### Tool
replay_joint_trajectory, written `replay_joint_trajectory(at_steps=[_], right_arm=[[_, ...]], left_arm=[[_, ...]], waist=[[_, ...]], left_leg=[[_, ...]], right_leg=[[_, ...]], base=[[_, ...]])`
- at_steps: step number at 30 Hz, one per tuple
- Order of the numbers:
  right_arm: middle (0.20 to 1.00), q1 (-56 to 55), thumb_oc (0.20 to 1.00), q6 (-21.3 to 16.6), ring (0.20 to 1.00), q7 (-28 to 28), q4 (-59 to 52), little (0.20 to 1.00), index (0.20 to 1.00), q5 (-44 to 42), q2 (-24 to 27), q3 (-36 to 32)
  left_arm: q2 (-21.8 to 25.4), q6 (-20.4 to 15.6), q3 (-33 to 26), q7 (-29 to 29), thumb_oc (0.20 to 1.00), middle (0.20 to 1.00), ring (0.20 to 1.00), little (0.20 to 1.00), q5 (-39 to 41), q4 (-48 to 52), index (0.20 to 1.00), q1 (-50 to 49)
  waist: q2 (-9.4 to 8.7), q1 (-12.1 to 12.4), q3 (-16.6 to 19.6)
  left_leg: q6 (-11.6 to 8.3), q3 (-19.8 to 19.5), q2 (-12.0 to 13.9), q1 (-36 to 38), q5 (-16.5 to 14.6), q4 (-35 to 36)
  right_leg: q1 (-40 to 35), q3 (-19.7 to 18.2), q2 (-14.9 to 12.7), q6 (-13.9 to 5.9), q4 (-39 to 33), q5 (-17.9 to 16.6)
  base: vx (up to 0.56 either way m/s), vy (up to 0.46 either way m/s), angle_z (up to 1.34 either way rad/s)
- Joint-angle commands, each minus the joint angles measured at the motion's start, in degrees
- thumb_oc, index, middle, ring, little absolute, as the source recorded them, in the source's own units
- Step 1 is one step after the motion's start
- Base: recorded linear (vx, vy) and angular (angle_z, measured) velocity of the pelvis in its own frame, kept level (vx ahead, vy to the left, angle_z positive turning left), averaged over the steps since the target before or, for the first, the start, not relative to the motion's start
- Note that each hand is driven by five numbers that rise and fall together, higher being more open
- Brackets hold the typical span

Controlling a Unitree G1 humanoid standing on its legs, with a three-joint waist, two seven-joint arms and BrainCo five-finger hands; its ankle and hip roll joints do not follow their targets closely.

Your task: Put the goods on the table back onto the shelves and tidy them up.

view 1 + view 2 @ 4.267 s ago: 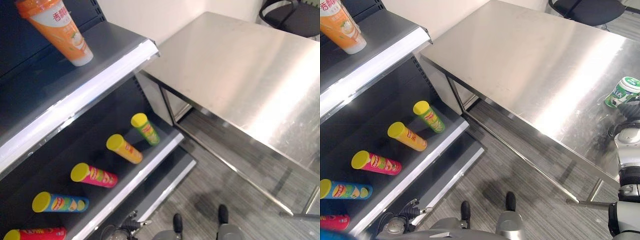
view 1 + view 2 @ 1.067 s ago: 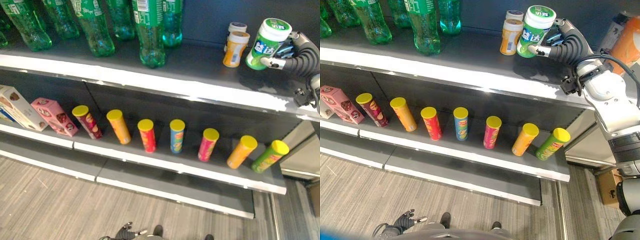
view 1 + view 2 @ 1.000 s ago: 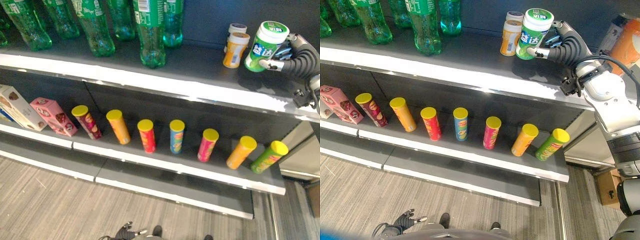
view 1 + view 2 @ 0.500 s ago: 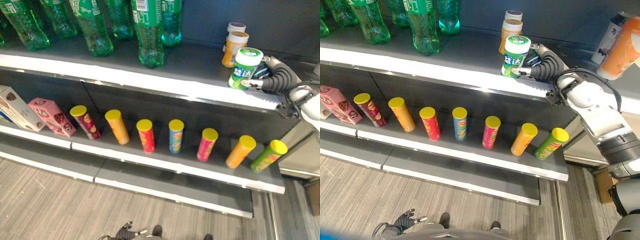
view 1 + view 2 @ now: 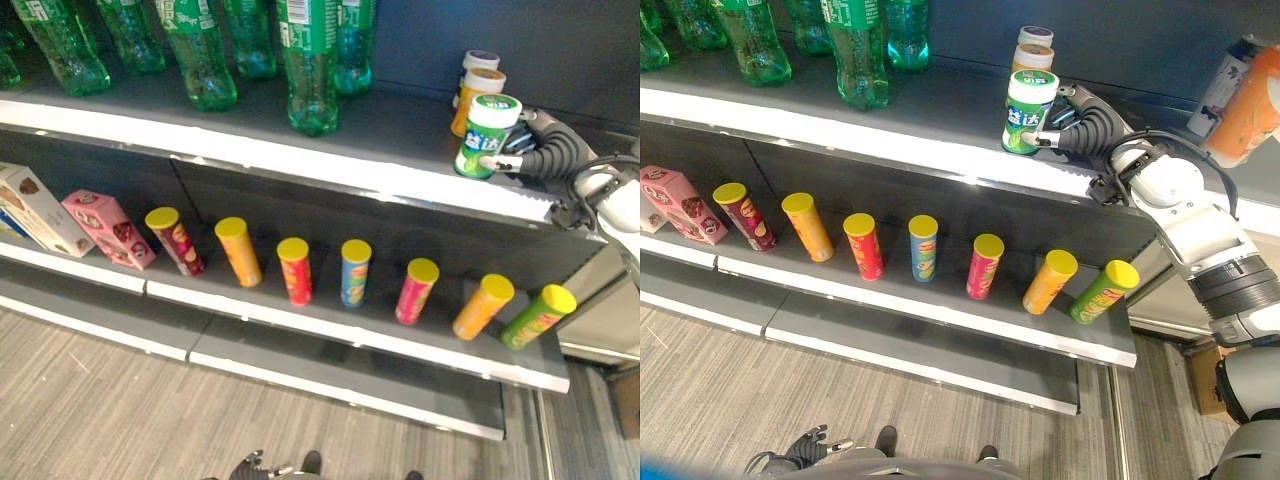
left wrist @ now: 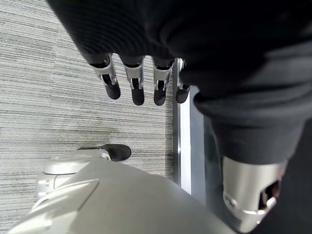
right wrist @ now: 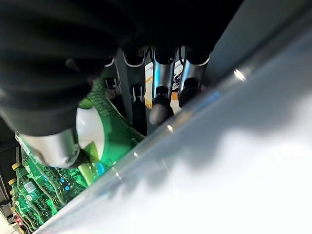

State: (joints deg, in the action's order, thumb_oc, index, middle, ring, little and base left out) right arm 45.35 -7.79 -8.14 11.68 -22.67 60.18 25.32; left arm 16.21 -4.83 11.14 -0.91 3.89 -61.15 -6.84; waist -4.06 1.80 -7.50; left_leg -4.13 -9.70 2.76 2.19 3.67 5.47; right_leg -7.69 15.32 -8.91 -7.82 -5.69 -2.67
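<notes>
Rt hand seen upper right of head views, fingers and thumb curled round green gum jar, white lid up. Jar upright, base at or just above upper shelf, near its front edge; contact w/ shelf not clear. Gripped from the side, prob so base could meet the shelf flat while palm stayed outside the edge. Rt wrist view: green label close by thumb, fingers bent past it, shelf lip across frame.

Just behind jar, upper centre-right: an orange jar and a purple-lidded one in a row running back; green one lined up in front of them, likely to keep small jars grouped. Green soda bottles upper left on same shelf. Orange cup at far right edge.

Lower shelf, mid-frame: row of chip cans, yellow lids on top, upright; pink box at left end.

Lt hand hung low over floor, fingers straight, relaxed, nothing held; idle.

Judged: placing step nearly done; release and pull-back still needed. Risk: jar close to edge, could tip on release.
</notes>
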Motion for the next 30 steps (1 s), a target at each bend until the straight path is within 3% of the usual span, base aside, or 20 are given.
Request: replay_joint_trajectory(at_steps=[1, 11, 12, 13, 14, 30], right_arm=[[0.200, 7.12, 0.200, -1.07, 0.200, 1.43, 2.68, 0.200, 0.200, -0.16, -0.29, 3.38], [0.200, 6.31, 0.200, -1.02, 0.200, 1.34, 1.46, 0.200, 0.200, 0.45, -0.86, 3.06], [0.244, 6.38, 0.244, -1.00, 0.244, 1.33, 1.58, 0.244, 0.244, 0.59, -1.10, 3.21], [0.385, 6.21, 0.385, -1.01, 0.385, 1.44, 1.56, 0.385, 0.385, 0.65, -1.21, 3.06], [1.000, 6.02, 1.000, -0.98, 1.000, 1.50, 1.59, 1.000, 1.000, 0.75, -1.36, 2.91], [1.000, 4.57, 1.000, -1.27, 1.000, 4.61, 0.16, 1.000, 1.000, 2.60, -0.20, -1.73]], left_arm=[[3.16, -1.06, 1.69, 0.19, 1.000, 1.000, 1.000, 1.000, 0.80, -1.27, 1.000, 3.00], [3.20, -1.02, 1.55, 0.16, 1.000, 1.000, 1.000, 1.000, 0.72, -1.10, 1.000, 2.89], [3.18, -1.08, 1.53, 0.09, 1.000, 1.000, 1.000, 1.000, 0.76, -1.09, 1.000, 2.93], [3.14, -1.08, 1.53, 0.08, 1.000, 1.000, 1.000, 1.000, 0.77, -1.05, 1.000, 2.88], [3.11, -1.10, 1.56, 0.05, 1.000, 1.000, 1.000, 1.000, 0.80, -1.05, 1.000, 2.84], [2.90, -0.94, 0.75, -0.27, 1.000, 1.000, 1.000, 1.000, 1.30, -0.92, 1.000, 2.26]], waist=[[-1.83, 2.02, -0.40], [-1.63, 1.69, -0.44], [-1.64, 1.67, -0.43], [-1.60, 1.64, -0.39], [-1.56, 1.60, -0.38], [-1.47, 0.99, -0.26]], left_leg=[[-2.30, 5.41, 2.45, 1.68, -7.35, -2.62], [-2.15, 5.97, 2.67, 2.06, -7.62, -2.67], [-2.08, 6.06, 2.68, 2.18, -7.69, -2.66], [-2.05, 6.10, 2.69, 2.24, -7.69, -2.63], [-2.05, 6.19, 2.70, 2.28, -7.71, -2.60], [-1.75, 6.85, 2.74, 2.77, -8.09, -2.53]], right_leg=[[0.87, 1.22, -2.52, -0.97, 5.64, 7.99], [0.93, 0.81, -2.54, -0.99, 5.70, 7.95], [0.90, 0.66, -2.52, -1.00, 5.64, 7.92], [0.85, 0.63, -2.52, -1.01, 5.61, 7.88], [0.88, 0.59, -2.53, -1.02, 5.62, 7.89], [0.82, -0.07, -2.68, -1.12, 5.60, 7.80]], base=[[0.00, 0.000, 0.00], [0.00, 0.000, 0.00], [0.00, 0.000, 0.00], [0.00, 0.000, 0.00], [0.00, 0.000, 0.00], [0.00, 0.000, 0.00]])
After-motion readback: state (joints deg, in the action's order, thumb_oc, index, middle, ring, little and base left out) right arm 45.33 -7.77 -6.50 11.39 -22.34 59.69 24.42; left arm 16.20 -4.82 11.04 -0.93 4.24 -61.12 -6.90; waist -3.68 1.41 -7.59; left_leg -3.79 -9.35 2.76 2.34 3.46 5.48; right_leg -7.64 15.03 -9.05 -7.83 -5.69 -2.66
